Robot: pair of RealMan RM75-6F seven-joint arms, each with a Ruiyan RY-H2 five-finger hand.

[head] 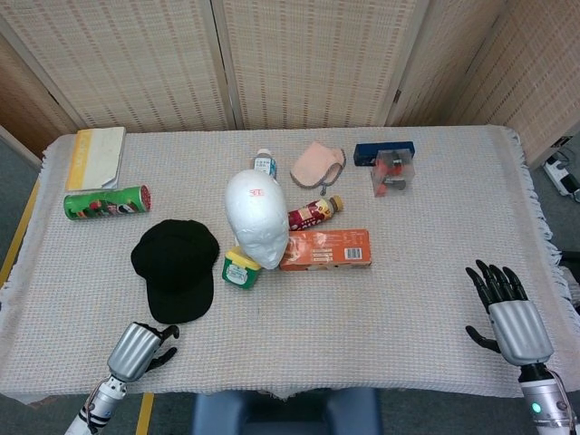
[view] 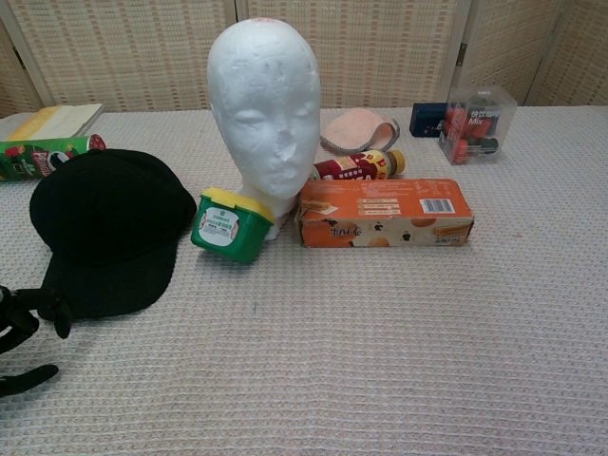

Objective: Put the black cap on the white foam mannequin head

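Note:
The black cap (head: pixel 176 266) (view: pixel 108 228) lies flat on the cloth, brim toward the near edge, left of the white foam mannequin head (head: pixel 256 217) (view: pixel 265 111), which stands upright and bare. My left hand (head: pixel 140 348) (view: pixel 21 329) hovers just short of the cap's brim, fingers apart, holding nothing. Down at the near right corner my right hand (head: pixel 509 314) stays with its fingers spread and nothing in it; the chest view does not show it.
A green tub with a yellow lid (head: pixel 240 269) and an orange box (head: pixel 325 248) lean against the mannequin's base. Behind are a bottle (head: pixel 314 213), a pink mask (head: pixel 316 165), a clear box (head: pixel 392 172), a green can (head: pixel 107 202) and a book (head: pixel 95 156).

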